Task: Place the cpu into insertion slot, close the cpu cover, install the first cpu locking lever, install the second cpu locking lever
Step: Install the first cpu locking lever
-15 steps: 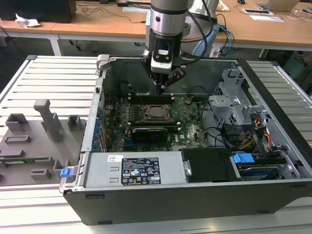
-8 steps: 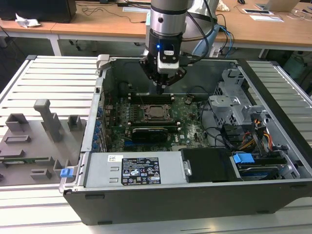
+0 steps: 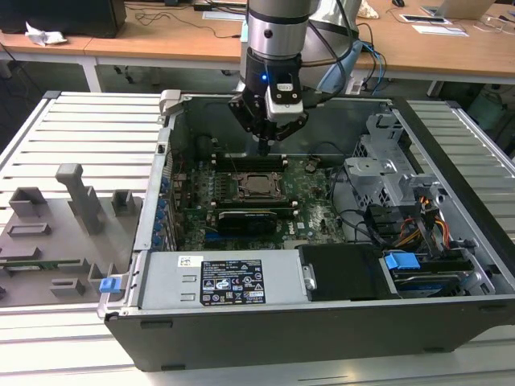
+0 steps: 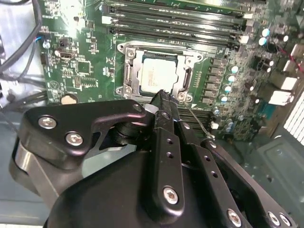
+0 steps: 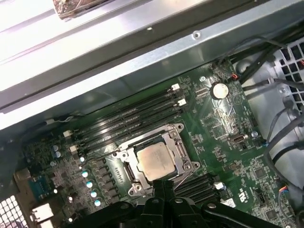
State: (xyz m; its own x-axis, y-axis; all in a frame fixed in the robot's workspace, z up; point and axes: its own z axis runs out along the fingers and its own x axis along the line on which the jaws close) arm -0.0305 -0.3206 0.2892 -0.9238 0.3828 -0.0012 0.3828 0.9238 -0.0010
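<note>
The cpu [image 4: 158,76] lies flat in the insertion slot [image 4: 130,72] on the green motherboard [image 3: 310,205], its pale metal top showing in all views: cpu [image 3: 259,186], cpu [image 5: 154,163]. The silvery cpu cover [image 4: 185,78] lies down around the chip, framing it; the same cpu cover [image 5: 178,148] looks flat here too. A thin lever rod [image 4: 197,121] runs along one side of the socket. My gripper [image 3: 264,145] hangs a little above the board at the socket's edge. Its fingers are shut together and hold nothing, as both wrist views show: gripper [image 4: 160,95], gripper [image 5: 161,184].
Black memory slots [image 4: 171,23] run beside the socket. A long black expansion card [image 3: 249,217] lies toward the case front. The case walls, a power supply [image 3: 217,281], a drive cage [image 3: 386,173] and cables [image 3: 402,229] hem the board in. A grey fixture tray [image 3: 56,233] sits outside.
</note>
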